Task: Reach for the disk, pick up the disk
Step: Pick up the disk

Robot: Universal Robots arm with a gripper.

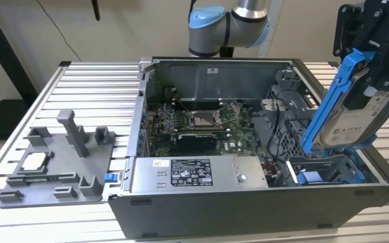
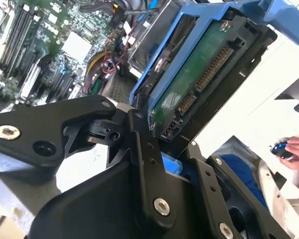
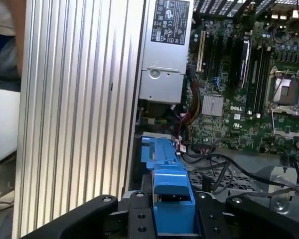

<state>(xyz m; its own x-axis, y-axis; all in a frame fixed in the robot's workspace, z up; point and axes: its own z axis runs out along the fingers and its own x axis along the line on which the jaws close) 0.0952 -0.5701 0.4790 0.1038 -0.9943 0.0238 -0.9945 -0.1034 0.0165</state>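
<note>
The disk [image 1: 351, 120], a silver-grey hard drive with a white label and blue side rails, hangs tilted on end above the right end of the open computer case [image 1: 248, 202]. My gripper [image 1: 376, 71] comes down from the exterior view's upper right and is shut on the disk's upper part. In the second wrist view the disk's green circuit-board underside [image 2: 192, 82] sits between the black fingers [image 2: 142, 149] of my gripper [image 2: 172, 159]. In the first wrist view a blue rail of the disk [image 3: 170, 181] stands between the jaws of my gripper [image 3: 172, 219].
Below the disk is a blue-lined drive bay [image 1: 329, 174]. The case holds a motherboard [image 1: 201, 121], cables, and a grey power supply box [image 1: 194, 174] with a black-and-white label. A grey fixture plate [image 1: 52, 162] lies at the exterior view's left. A person's hand [image 2: 291, 149] shows nearby.
</note>
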